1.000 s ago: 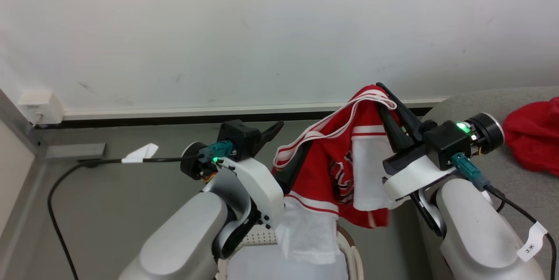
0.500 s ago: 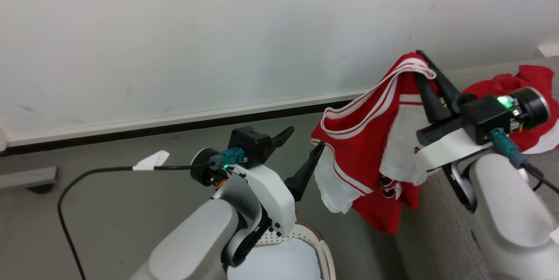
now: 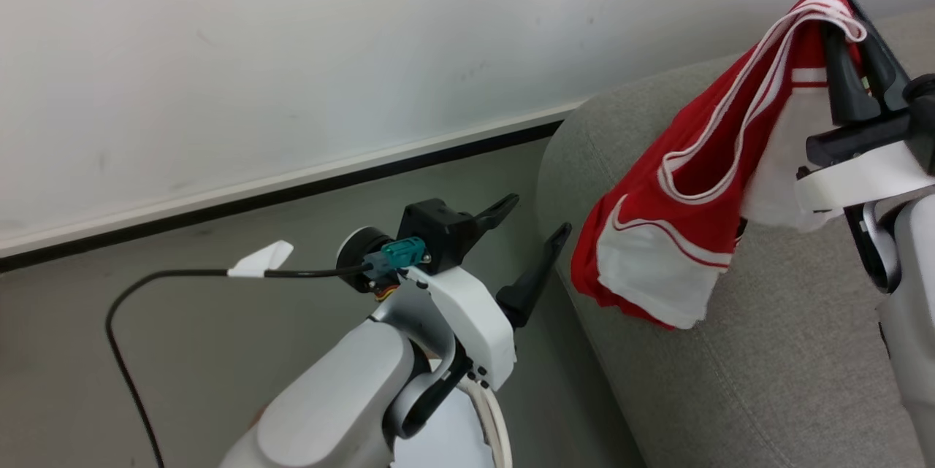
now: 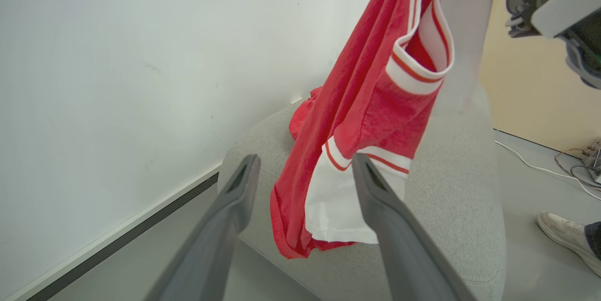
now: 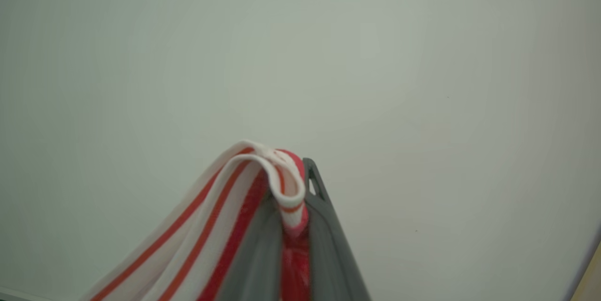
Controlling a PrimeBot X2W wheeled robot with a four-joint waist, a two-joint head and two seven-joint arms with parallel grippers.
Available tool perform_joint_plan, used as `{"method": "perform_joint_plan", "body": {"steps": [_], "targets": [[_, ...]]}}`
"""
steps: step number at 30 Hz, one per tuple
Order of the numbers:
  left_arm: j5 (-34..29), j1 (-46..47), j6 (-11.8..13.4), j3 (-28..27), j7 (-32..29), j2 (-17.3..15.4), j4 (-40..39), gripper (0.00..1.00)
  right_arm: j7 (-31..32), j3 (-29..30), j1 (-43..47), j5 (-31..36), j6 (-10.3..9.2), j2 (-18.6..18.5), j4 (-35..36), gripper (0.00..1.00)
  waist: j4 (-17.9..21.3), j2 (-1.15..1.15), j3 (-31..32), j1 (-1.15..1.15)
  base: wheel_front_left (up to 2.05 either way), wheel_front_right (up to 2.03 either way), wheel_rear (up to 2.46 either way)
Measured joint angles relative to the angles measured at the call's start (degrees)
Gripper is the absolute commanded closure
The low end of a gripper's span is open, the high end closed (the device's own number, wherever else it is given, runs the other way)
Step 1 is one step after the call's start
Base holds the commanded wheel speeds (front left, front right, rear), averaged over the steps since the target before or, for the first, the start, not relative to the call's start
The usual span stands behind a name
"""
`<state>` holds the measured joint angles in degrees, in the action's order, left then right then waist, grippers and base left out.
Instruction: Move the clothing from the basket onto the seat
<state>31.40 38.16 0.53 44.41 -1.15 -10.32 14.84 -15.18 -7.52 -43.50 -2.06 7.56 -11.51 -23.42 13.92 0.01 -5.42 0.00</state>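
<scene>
Right gripper (image 3: 841,6): jaws closed on a fold of the red garment (image 3: 679,234), raised at the upper right of the head view. In the right wrist view the two dark fingers (image 5: 328,244) pinch the white-and-red striped band (image 5: 281,183), which loops over their tips against the pale wall (image 5: 422,80).

From this grip the garment hangs down and toward the robot's left. Its red body (image 4: 366,104) and white lower panel (image 4: 338,207) drape in front of the rounded end of the grey seat (image 3: 767,366). Whether the hem touches the upholstery cannot be told.

Left gripper (image 3: 535,216): jaws spread wide and empty, low and to the left of the garment, above the floor (image 3: 219,351). In the left wrist view its fingers (image 4: 220,230) frame the hanging hem without touching it.

A second red garment (image 4: 303,118) lies farther back on the seat (image 4: 450,188), against the wall. The white rim of the basket (image 3: 497,417) shows at the bottom edge of the head view, below the left forearm. A person's shoe (image 4: 563,233) stands on the floor beyond the seat.
</scene>
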Motion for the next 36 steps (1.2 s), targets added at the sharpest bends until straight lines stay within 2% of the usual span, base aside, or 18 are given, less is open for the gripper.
{"method": "perform_joint_plan", "body": {"steps": [8,16,19,23,26,31,33,36], "targets": [[-1.69,3.38,-0.51,0.82,-0.37,0.11,-2.75,0.00,0.00,1.22,-5.78,-0.99,0.00,-3.69,-0.37,1.00,1.34,0.00,-5.38,0.00,0.00,0.00,0.00],[-3.19,8.94,-1.54,1.20,-1.42,-0.27,-6.19,0.00,2.71,5.77,-19.95,-1.18,0.00,-10.63,-2.03,1.00,-0.14,0.00,-13.62,0.01,0.00,0.00,0.00],[-3.65,10.45,-1.77,1.09,-1.46,-0.34,-7.39,0.00,5.00,8.13,-25.94,-1.53,0.00,-13.48,-2.44,1.00,-1.20,0.00,-16.82,0.01,0.00,0.00,0.00],[-5.04,11.96,-2.11,1.65,-1.56,-0.85,-8.26,0.00,7.60,14.08,-34.89,-0.81,0.00,-17.00,-3.94,1.00,-2.71,0.00,-20.73,0.01,0.00,0.00,0.00],[-5.27,12.64,-2.41,2.09,-1.78,-1.07,-8.92,0.00,8.81,17.90,-39.28,2.13,0.00,-19.87,-5.87,1.00,-3.81,0.00,-23.32,0.01,0.00,0.00,0.00],[-5.97,14.20,-2.60,2.53,-2.07,-1.29,-10.13,0.00,9.81,23.86,-40.16,10.12,0.00,-24.70,-10.33,1.00,-5.46,-0.01,-27.13,0.01,0.00,0.00,0.00],[-6.17,14.30,-2.61,2.81,-2.33,-1.29,-10.55,0.00,9.25,27.42,-37.41,12.29,0.00,-24.62,-12.87,1.00,-6.02,-0.01,-28.48,0.01,0.00,0.00,0.00],[-6.19,14.32,-2.52,2.97,-2.67,-1.40,-11.07,0.00,7.33,34.15,-31.30,15.32,0.00,-22.24,-16.90,1.00,-6.70,-0.01,-30.13,0.01,0.00,0.00,0.00]]}}
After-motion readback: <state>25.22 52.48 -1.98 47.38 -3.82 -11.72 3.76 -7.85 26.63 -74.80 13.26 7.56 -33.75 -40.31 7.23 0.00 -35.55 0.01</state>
